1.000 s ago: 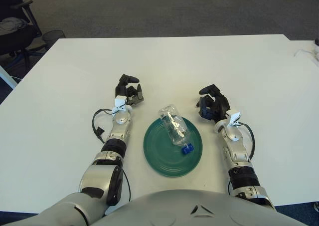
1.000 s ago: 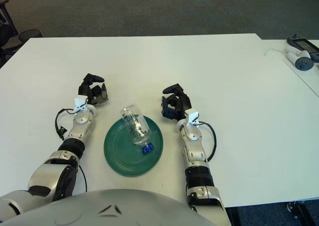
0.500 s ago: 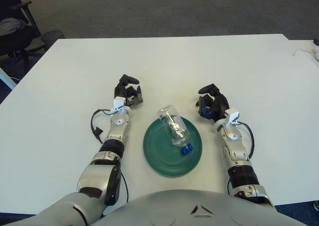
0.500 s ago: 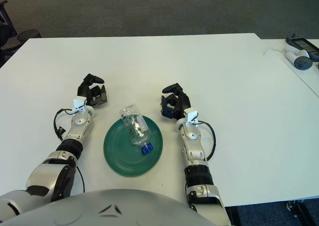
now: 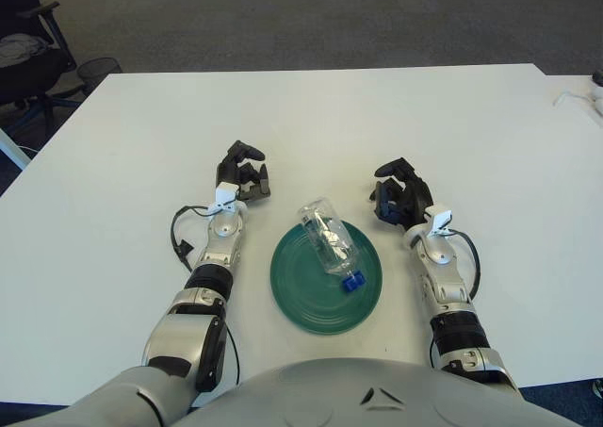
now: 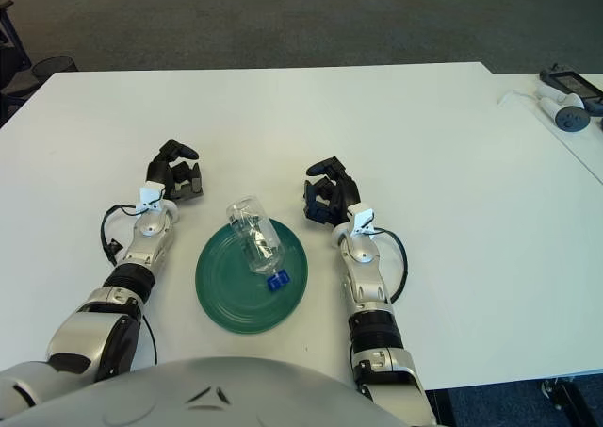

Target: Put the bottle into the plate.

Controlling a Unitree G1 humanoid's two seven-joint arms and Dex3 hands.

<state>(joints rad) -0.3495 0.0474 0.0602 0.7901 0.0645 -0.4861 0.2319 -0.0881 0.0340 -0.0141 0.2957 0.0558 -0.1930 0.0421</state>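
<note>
A clear plastic bottle (image 5: 329, 241) with a blue cap lies on its side on the green plate (image 5: 306, 295), its base overhanging the plate's far rim and the cap pointing toward me. My left hand (image 5: 240, 172) rests on the white table to the left of the plate, fingers curled and holding nothing. My right hand (image 5: 399, 198) rests on the table to the right of the plate, fingers curled and holding nothing. Neither hand touches the bottle or the plate.
The white table (image 5: 311, 125) stretches far beyond the plate. A small device with a cable (image 6: 562, 113) lies at the far right edge. An office chair (image 5: 28, 55) stands off the table at the far left.
Both hands have barely shifted; the left hand has edged slightly away from the plate. The bottle and plate have not moved.
</note>
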